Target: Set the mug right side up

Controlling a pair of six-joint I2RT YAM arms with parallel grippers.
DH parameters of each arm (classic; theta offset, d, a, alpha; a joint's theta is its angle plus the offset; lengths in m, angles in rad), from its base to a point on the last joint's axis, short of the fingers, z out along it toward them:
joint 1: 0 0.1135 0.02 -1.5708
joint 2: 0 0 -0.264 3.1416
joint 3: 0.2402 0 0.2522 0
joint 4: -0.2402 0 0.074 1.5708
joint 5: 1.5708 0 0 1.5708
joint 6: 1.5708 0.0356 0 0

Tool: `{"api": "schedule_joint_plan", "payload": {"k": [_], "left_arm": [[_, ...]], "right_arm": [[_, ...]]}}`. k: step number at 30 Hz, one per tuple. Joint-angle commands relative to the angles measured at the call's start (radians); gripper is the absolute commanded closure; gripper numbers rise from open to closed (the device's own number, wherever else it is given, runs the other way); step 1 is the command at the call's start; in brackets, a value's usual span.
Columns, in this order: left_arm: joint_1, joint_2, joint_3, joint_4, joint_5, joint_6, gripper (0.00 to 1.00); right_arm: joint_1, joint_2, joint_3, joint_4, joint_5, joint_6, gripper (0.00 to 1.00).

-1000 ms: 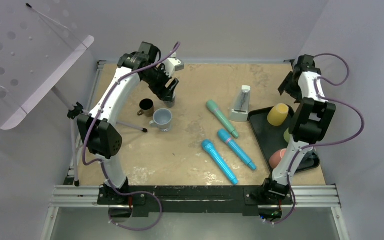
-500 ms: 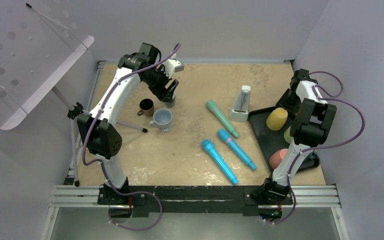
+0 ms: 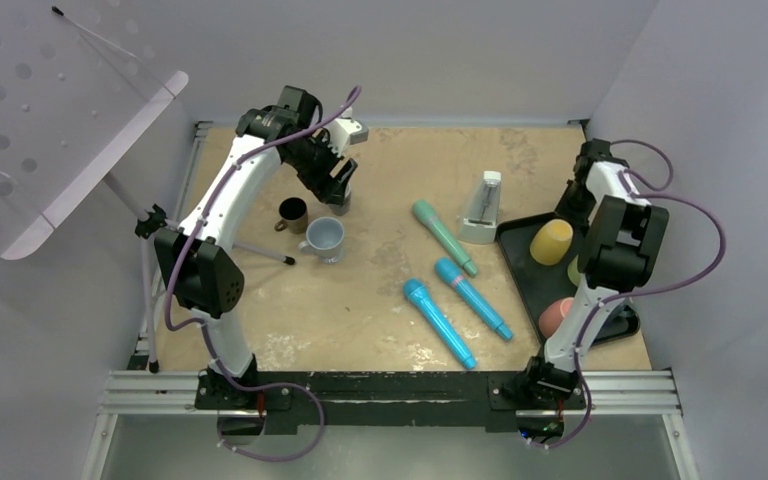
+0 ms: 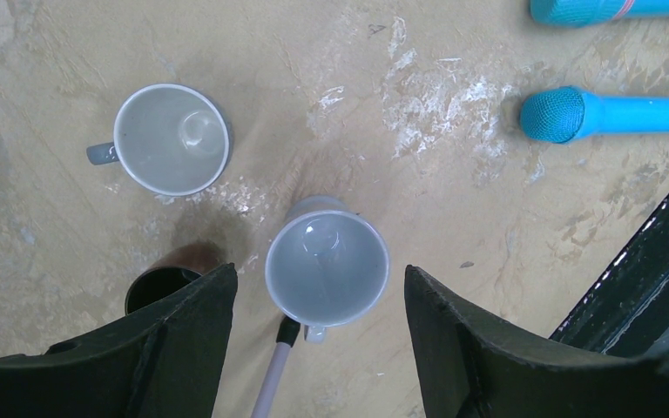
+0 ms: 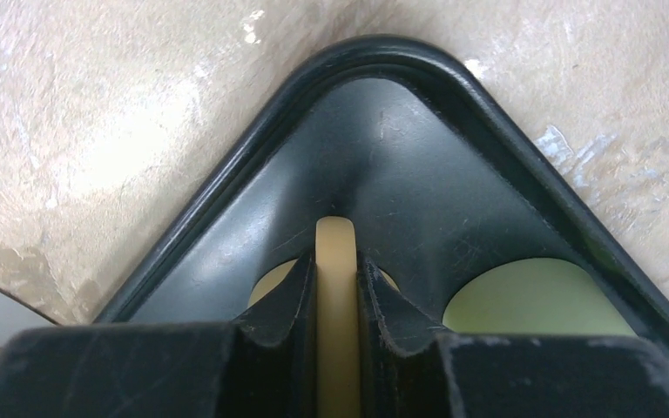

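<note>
The yellow mug sits in the far corner of the black tray on the right. From above I see its tapered body, not its opening. My right gripper reaches down behind it. In the right wrist view the right gripper is shut on the mug's yellow handle, which fills the gap between the pads. My left gripper hangs open over the far left of the table, high above a grey mug, and holds nothing.
A second grey mug and a dark mug stand upright near the left gripper. A pale green cup and a pink cup share the tray. A metronome and three toy microphones lie mid-table, and a music stand's leg reaches over the left part.
My right gripper came down toward the tray and closed on the yellow mug's handle; the mug shifted slightly toward me. The left arm stayed still.
</note>
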Motion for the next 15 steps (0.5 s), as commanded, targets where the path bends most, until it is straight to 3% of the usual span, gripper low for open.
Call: {"api": "schedule_joint_plan", "payload": {"k": [1,15], "left_arm": [[0.004,-0.034,0.027,0.017,0.018,-0.013,0.26],[0.004,-0.029,0.049,-0.001,0.089,-0.022,0.26]], "right_arm": [[0.032,-0.030,0.017,-0.017,-0.024,-0.076,1.00],[0.119,-0.228,-0.144,0.079,-0.040,-0.155,1.00]]}}
